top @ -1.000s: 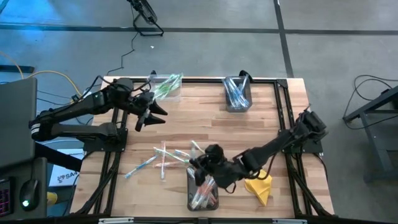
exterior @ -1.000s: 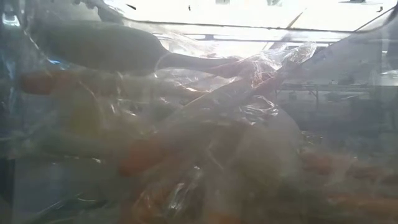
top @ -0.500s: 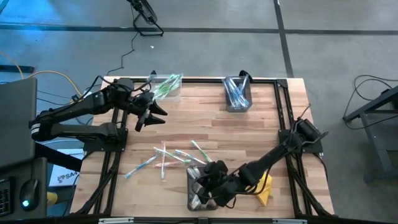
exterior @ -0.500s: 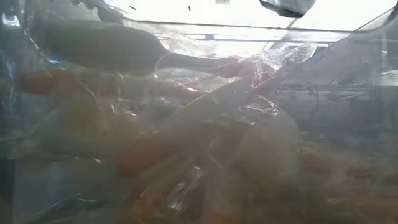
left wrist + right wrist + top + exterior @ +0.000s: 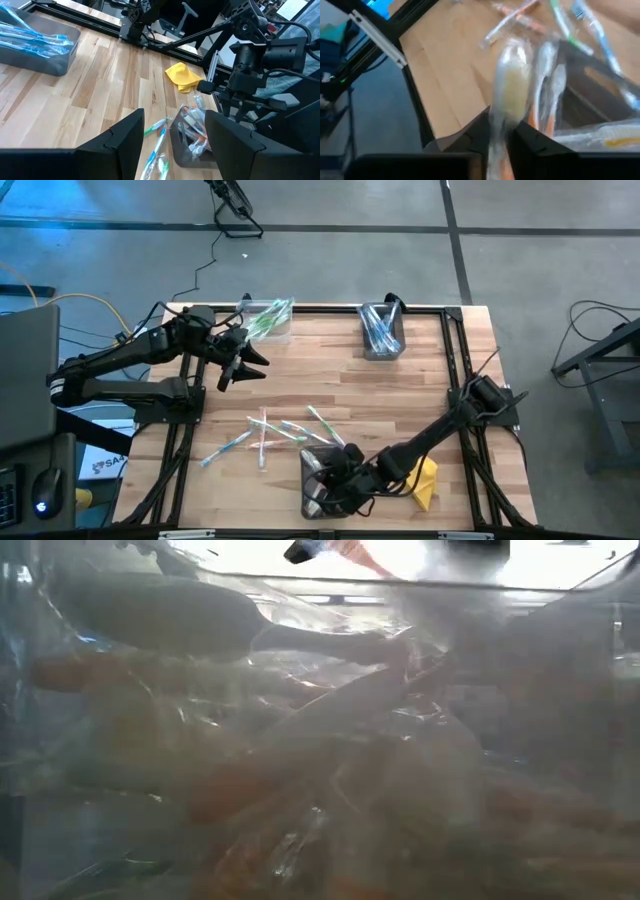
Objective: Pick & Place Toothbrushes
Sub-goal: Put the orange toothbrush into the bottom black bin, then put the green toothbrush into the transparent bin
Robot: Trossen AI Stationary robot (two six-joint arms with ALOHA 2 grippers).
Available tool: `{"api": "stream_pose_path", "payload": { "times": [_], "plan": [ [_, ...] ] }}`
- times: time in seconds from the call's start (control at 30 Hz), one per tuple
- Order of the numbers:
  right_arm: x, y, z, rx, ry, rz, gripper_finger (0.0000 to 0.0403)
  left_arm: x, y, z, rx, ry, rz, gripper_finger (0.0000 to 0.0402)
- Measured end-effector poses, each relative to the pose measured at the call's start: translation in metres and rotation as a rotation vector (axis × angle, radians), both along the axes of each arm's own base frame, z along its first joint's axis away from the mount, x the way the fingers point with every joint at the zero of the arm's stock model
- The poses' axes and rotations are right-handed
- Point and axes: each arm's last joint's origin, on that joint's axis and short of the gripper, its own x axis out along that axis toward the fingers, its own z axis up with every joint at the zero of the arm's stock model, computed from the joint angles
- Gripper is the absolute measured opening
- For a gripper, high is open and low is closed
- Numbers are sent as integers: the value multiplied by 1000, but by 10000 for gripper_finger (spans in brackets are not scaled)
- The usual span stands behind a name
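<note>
right gripper point(image 5: 325, 483): over near bin point(image 5: 312, 502), fingers narrowly parted around a wrapped toothbrush point(image 5: 509, 95) | loose toothbrushes point(image 5: 268, 432) just left of near bin | left gripper point(image 5: 250, 360) half open, empty, far from it | risk: brush snags on the rim and tips out.

On the tabletop point(image 5: 400, 395), one bin point(image 5: 381, 330) holding toothbrushes is sitting at the far edge right of centre, a second bin point(image 5: 262, 322) is sitting at the far edge left of centre, and a third bin point(image 5: 312, 492) is standing at the near edge, with loose toothbrushes point(image 5: 268, 432) lying just to its left and behind it. The cloth point(image 5: 421, 481) is lying just right of the near bin. The left hand point(image 5: 250, 360) is hanging in front of the far-left bin, and the right hand point(image 5: 325, 477) is sitting over the near bin with a wrapped toothbrush point(image 5: 510, 95) lying between its fingers point(image 5: 472, 137).
</note>
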Motion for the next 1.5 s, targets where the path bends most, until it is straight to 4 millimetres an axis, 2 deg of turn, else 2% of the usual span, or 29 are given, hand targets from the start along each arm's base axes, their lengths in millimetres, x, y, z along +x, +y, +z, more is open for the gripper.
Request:
{"api": "stream_pose_path", "payload": {
  "times": [0.27, 0.43, 0.63, 0.8, 1.1, 1.23, 1.4, 1.5],
  "plan": [
    [5, -7, 0, 35, 28, 29, 121, 0, 0, 0, 0, 0, 0, 205],
    [6, -19, 15, 68, 31, 87, 140, 0, 0, 0, 0, 0, 0, 205],
    [1, -39, 35, 84, 62, 115, 124, 0, 0, 0, 0, -1, -2, 205],
    [-7, -57, 57, 25, 62, 134, 103, 0, 0, 0, -2, 1, -3, 205],
    [-8, -114, 98, -35, -48, 17, 65, 0, 0, 0, -2, 0, -3, 205],
    [-3, -135, 104, -93, -78, -14, 50, 0, 0, 0, -1, 0, -2, 205],
    [7, -158, 108, -272, -109, 108, 40, 0, 0, 0, -1, 0, -2, 205],
    [11, -174, 110, -307, -116, 101, 39, 0, 0, 0, -1, -1, -2, 205]
  ]
}}
